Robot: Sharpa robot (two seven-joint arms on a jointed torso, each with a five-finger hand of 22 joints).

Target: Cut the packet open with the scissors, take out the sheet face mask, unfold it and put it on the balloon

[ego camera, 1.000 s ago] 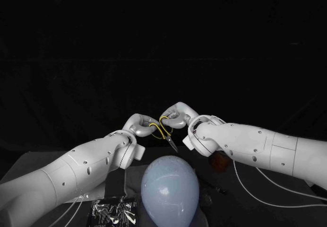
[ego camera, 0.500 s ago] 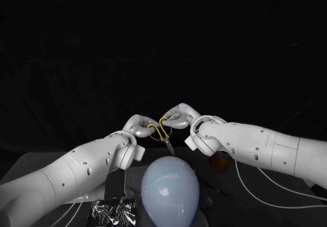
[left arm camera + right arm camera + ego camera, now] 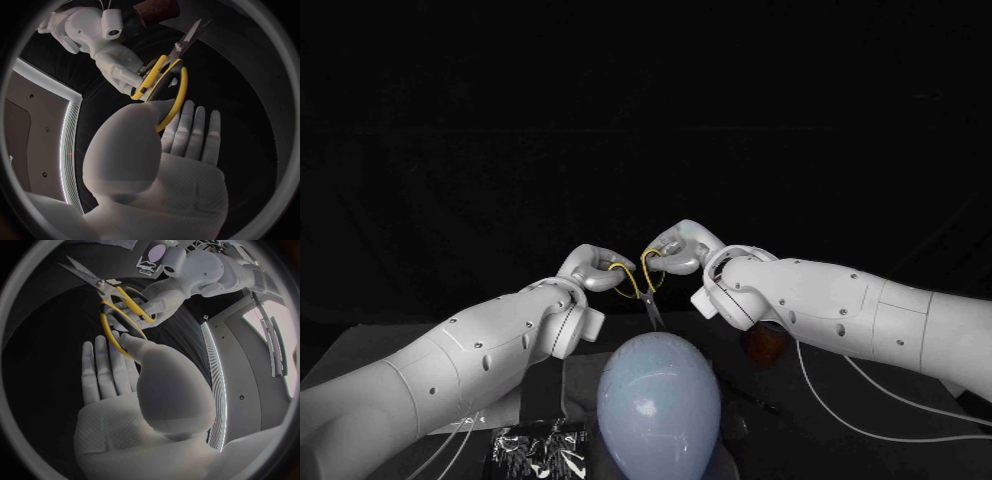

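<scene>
Right hand (image 3: 679, 250), scissors (image 3: 648, 296) now steeper

Dim, black surroundings, fisheye bending at edges

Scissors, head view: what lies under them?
The left hand and right hand hold the scissors, blades pointing down toward the balloon. The balloon hides whatever is beneath it; the packet lies beside it, on the robot's left.
</scene>
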